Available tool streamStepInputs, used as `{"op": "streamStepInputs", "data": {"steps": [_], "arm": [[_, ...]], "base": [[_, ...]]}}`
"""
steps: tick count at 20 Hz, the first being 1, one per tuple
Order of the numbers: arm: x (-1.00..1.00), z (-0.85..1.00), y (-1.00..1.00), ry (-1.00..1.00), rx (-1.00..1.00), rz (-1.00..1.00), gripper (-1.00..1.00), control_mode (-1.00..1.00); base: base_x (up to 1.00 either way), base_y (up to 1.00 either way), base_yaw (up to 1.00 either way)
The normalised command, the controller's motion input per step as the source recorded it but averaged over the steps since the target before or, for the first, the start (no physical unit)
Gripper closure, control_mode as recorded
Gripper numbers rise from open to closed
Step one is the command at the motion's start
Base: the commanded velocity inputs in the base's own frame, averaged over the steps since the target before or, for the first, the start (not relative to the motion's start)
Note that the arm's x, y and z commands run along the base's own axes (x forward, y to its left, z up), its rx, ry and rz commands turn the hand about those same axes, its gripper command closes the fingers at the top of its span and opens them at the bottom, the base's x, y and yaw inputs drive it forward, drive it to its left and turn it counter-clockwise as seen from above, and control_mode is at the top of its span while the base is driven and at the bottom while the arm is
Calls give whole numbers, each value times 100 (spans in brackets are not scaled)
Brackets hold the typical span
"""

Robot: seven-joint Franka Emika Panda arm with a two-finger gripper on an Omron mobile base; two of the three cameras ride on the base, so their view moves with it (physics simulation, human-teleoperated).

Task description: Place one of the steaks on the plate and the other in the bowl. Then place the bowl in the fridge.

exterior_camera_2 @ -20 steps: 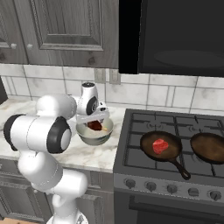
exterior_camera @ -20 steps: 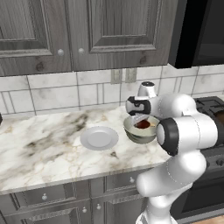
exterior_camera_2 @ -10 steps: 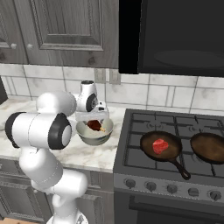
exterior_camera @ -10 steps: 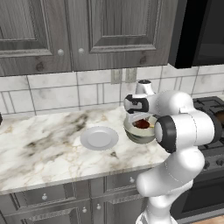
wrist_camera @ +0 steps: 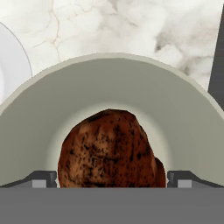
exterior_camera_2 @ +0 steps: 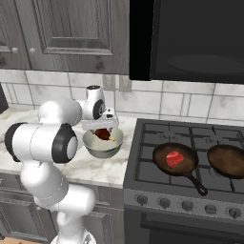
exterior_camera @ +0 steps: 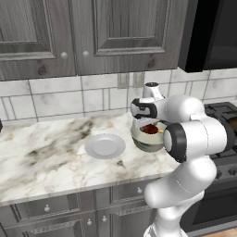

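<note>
- I am holding my gripper (wrist_camera: 112, 177) directly above the bowl (exterior_camera: 147, 137), pointing down into it; the jaws are standing wide, one tip at each lower corner of the hand view.
- The brown steak (wrist_camera: 109, 151) is held between my two fingertips, raised off the bottom of the bowl.
- The bowl is sitting on the marble counter (exterior_camera: 41, 152), just beside the stove (exterior_camera_2: 190, 167).
- The plate (exterior_camera: 105, 146) is lying on the counter next to the bowl, on its side away from the stove, near but apart; nothing is lying on it.
- The red steak (exterior_camera_2: 174, 158) is resting in the nearer black pan (exterior_camera_2: 177, 159) on the stove, well apart from my jaws.
- A second pan (exterior_camera_2: 228, 161) is sitting beside the first.
</note>
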Motion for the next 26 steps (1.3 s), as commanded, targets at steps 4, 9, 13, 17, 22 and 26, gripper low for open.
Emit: {"op": "streamStepInputs", "data": {"steps": [4,9,13,17,22,26], "arm": [[0,0,0,0,0,0,-100,-100],[0,0,1,-1,0,0,100,-100],[0,0,0,-2,0,0,100,-100],[0,0,0,-3,0,0,100,-100],[0,0,0,-1,0,0,-100,-100],[0,0,-3,-1,0,0,-100,-100]], "base": [[0,0,0],[0,0,0],[0,0,0],[0,0,0],[0,0,0],[0,0,0]]}}
